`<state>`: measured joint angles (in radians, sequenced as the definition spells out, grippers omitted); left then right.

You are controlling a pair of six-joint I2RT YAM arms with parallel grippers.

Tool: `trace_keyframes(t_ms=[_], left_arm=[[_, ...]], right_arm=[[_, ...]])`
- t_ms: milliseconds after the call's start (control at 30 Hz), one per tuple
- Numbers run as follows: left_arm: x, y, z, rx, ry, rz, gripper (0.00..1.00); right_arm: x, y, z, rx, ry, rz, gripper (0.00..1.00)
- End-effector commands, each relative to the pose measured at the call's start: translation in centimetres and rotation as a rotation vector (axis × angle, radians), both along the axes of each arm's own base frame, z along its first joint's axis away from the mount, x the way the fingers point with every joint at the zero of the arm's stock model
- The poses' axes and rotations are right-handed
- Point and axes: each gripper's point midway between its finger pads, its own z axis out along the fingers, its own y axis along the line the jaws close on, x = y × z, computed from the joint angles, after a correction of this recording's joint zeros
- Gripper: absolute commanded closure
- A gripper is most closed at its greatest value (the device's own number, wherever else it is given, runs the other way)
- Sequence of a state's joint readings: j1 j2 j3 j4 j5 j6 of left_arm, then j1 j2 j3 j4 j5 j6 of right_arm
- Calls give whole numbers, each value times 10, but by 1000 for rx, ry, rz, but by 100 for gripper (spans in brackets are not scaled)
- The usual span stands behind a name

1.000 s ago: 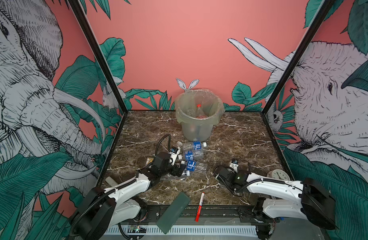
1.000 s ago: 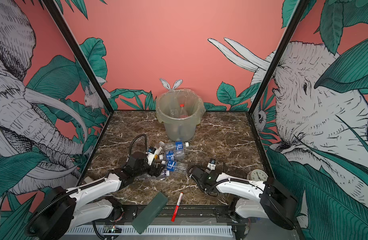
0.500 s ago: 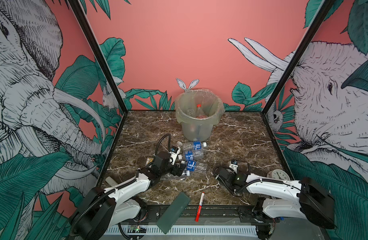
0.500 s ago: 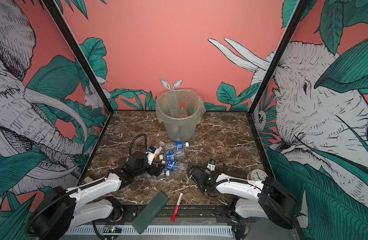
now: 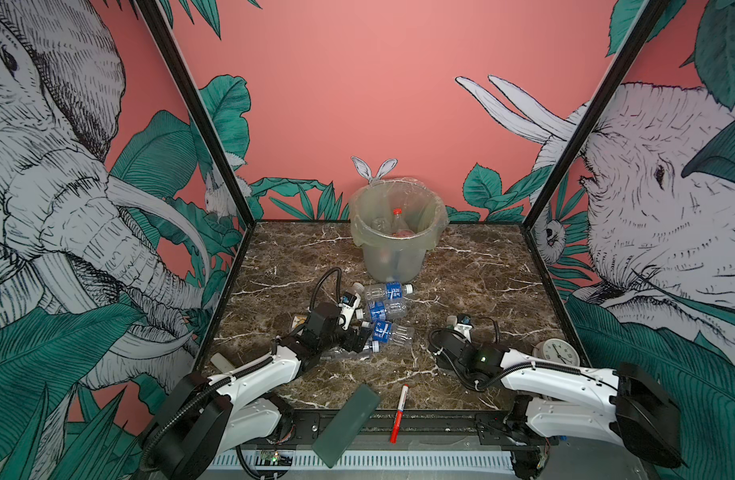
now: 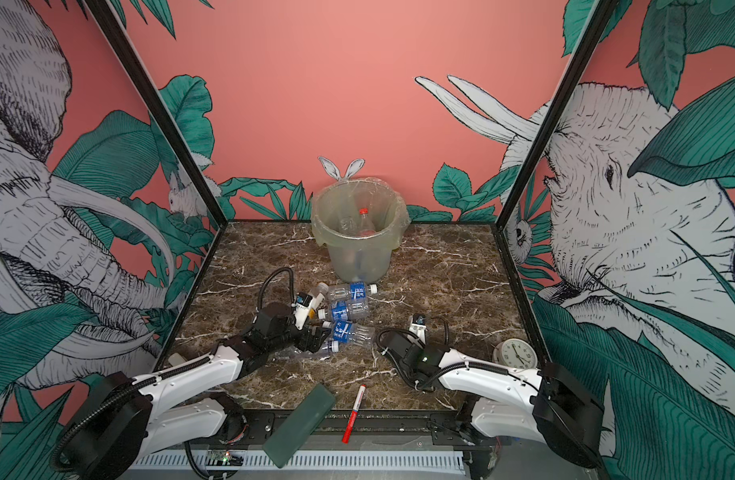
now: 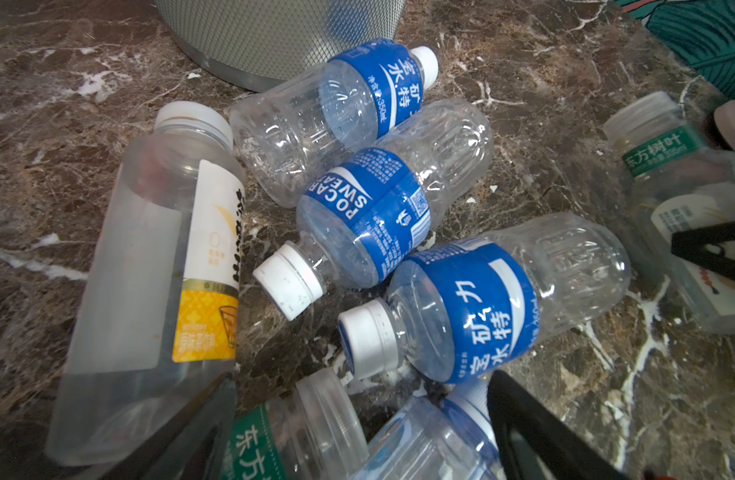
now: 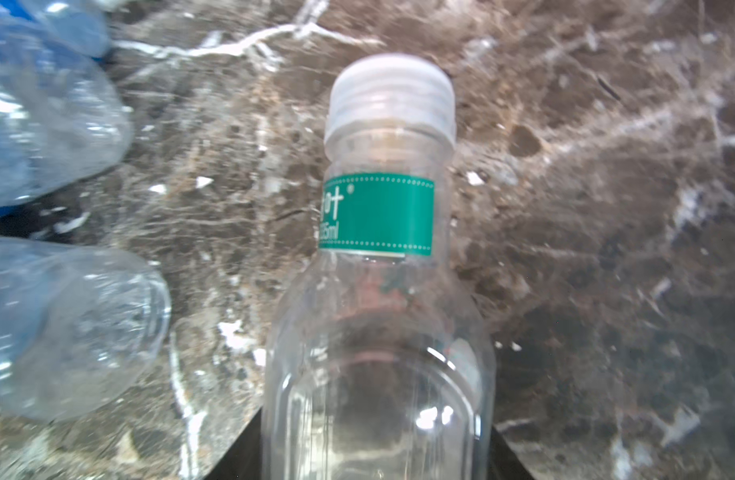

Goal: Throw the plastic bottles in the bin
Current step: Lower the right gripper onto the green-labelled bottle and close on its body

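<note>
Clear plastic with a green label, one bottle [image 8: 378, 324] is clamped in the closed right hand [image 8: 374, 455], on the right of the marble surface [image 5: 482, 270]. The left hand [image 7: 357, 453] gapes wide above the other plastic bottles [image 7: 370, 216], heaped just before the bin [image 5: 399, 253].

Left gripper [image 7: 357, 395] spread, right gripper [image 8: 374, 428] clamped

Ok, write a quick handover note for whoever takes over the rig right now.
Left pincer: open, low over the bottle pile, empty.
Right pincer: shut on a green-band bottle.
Bin: at the back; a red-capped bottle already inside.
Done: at least that one binned.
Left: the held one, three blue-label bottles, a yellow-label bottle, a second green-label bottle under the open pincer, maybe more.
</note>
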<state>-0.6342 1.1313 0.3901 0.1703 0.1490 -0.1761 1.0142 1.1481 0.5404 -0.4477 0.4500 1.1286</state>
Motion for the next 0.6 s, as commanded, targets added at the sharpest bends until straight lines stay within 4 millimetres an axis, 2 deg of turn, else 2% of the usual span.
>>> trace_keyframes(t_ms=[0,300,567], left_arm=[[3,-3,8,-12,-15,3,5],[4,-2,8,-5,-18,8,5],[5,-2,8,-5,-18,8,5]], right_arm=[[9,10,16,-8,-82,78,54],[22,33,44,-2,-195,205,55],[31,41,63,-20,-312,283,55]])
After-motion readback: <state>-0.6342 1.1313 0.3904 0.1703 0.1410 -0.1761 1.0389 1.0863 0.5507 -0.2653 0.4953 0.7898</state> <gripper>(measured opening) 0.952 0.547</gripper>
